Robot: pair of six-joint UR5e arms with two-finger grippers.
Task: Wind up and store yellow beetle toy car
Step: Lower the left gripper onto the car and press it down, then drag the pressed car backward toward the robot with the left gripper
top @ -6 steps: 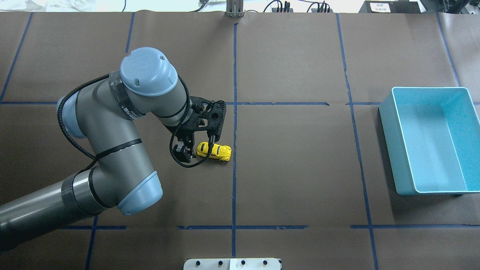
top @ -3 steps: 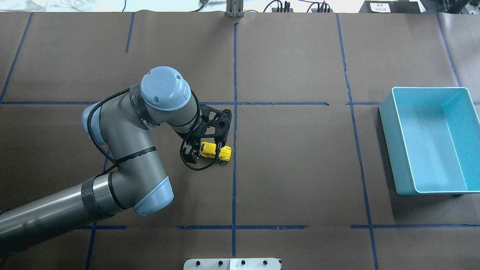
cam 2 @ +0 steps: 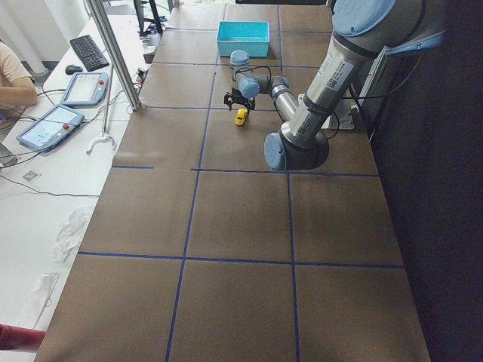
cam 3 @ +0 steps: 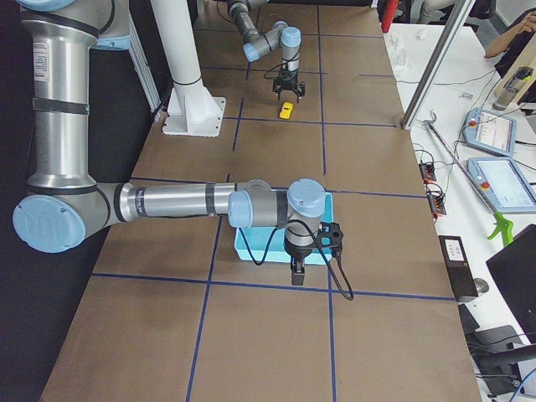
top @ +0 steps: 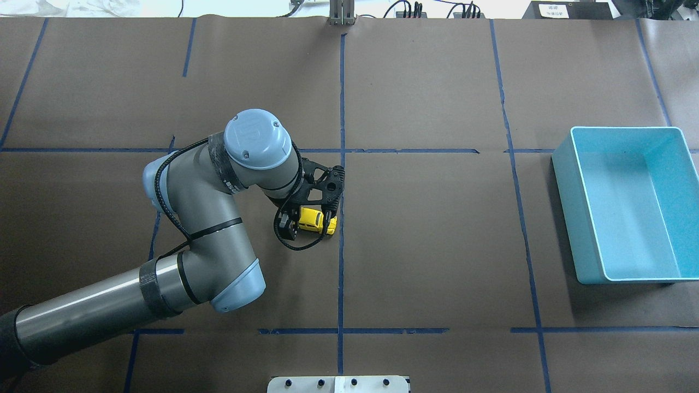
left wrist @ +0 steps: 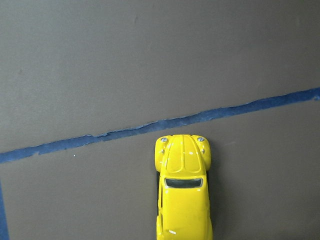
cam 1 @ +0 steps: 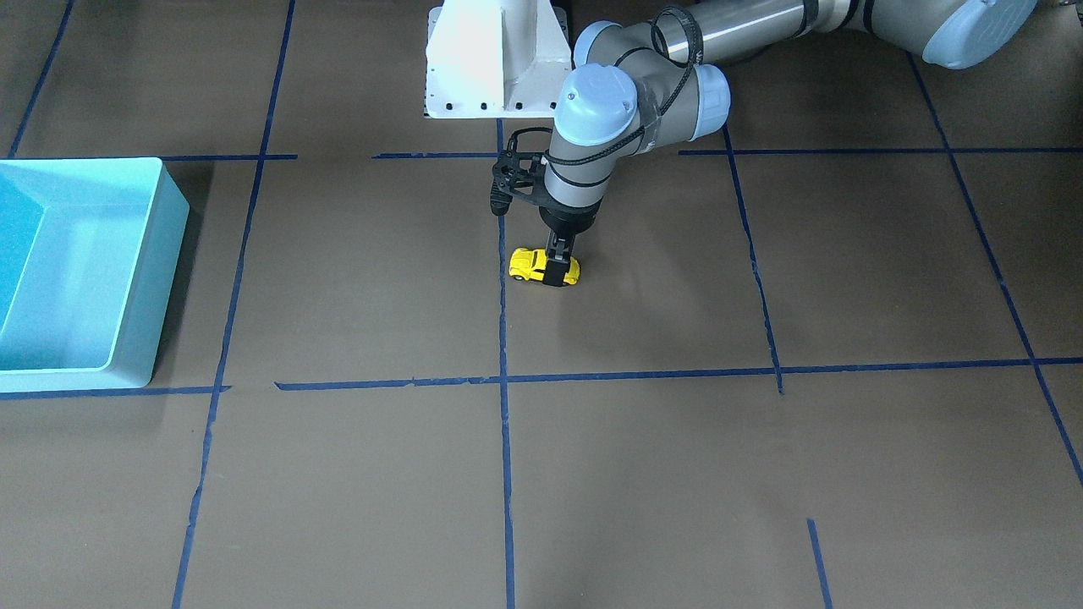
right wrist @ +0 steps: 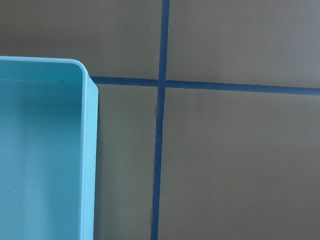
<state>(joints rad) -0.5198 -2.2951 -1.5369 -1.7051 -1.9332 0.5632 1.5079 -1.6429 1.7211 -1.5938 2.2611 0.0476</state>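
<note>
**Front-facing view:** A tiny bright yellow beetle-shaped toy car [cam 1: 529, 265] stands on its wheels on the brown paper-covered table [cam 1: 677, 474]. It sits just right of a vertical strip of blue tape [cam 1: 504, 440], with its long axis running left to right. The robot's left end effector [cam 1: 557, 269] points straight down over the car's right half, and one dark finger crosses the car's near side. The fingers are open and are not pinching the car. A light blue rectangular plastic bin [cam 1: 165, 254] sits at the far left, well apart from the car.

**Overhead view:** The car [top: 312, 218] lies just left of the central tape line, lengthwise across the view, directly under the left end effector. The bin [top: 573, 218] is at the far right, with a long stretch of table between it and the car.

**Exterior left view:** The near, large left arm reaches out to the car [cam 2: 241, 117], which is too small here to show detail.

**Exterior right view:** The right end effector [cam 3: 296, 275] hangs pointing down at the bin's near edge, and it is open. The car [cam 3: 286, 110] is far off, so the left arm is much the nearer to it.

**Left wrist view:** The car [left wrist: 183, 200] fills the lower centre, its nose pointing up at the slanting tape just beyond it and its tail cut off by the bottom edge. No fingers show.

**Right wrist view:** Only the bin's corner [right wrist: 87, 150] and crossing tape lines appear.

Winding likely means dragging the car backward along its length, away from the tape, where the table offers room.
</note>
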